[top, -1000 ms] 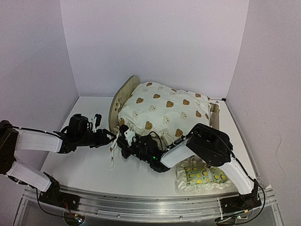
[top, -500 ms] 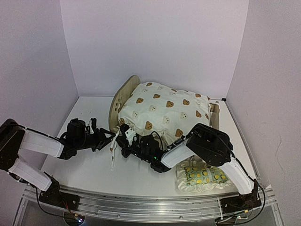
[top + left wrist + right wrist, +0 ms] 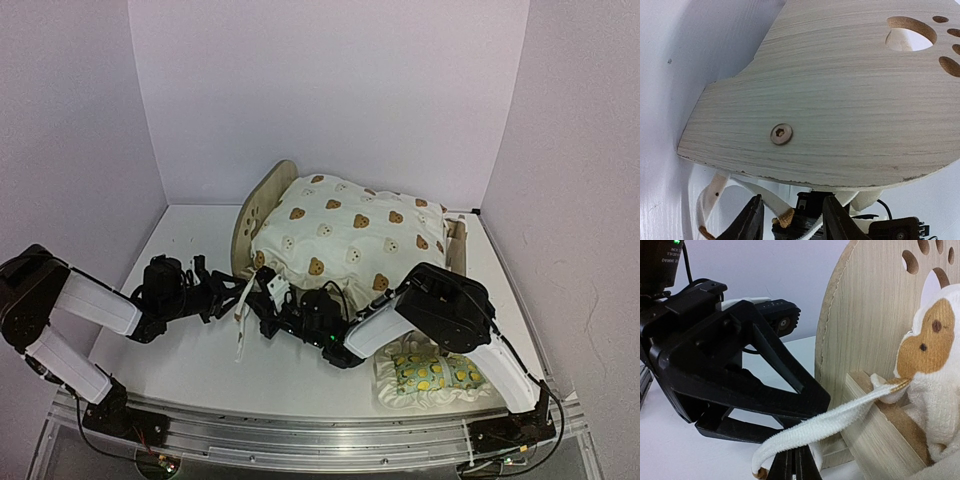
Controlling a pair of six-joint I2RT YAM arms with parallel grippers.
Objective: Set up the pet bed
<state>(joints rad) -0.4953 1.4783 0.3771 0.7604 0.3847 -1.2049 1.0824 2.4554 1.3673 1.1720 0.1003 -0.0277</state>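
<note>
The pet bed's rounded wooden headboard [image 3: 260,207] [image 3: 840,90] [image 3: 865,325] with its paw-print cutout [image 3: 910,32] stands at the bed's left end. A cream bear-print cushion [image 3: 345,240] is heaped on the frame. My right gripper [image 3: 264,300] [image 3: 795,457] sits at the headboard's near corner, shut on a white cushion tie [image 3: 840,417] that runs up to the cushion corner. My left gripper [image 3: 236,294] [image 3: 791,200] faces it from the left, jaws apart. A brown-tipped tie end [image 3: 782,215] lies between its fingers [image 3: 752,220], untouched.
A green lemon-print ruffled pillow [image 3: 430,375] lies on the table at the near right, beside the right arm. A loose tie [image 3: 239,340] hangs down onto the white table in front of the grippers. White walls close in the left, back and right.
The left gripper has turned almost in place, and its jaws have narrowed a little. The right arm and the cushion have stayed put.
</note>
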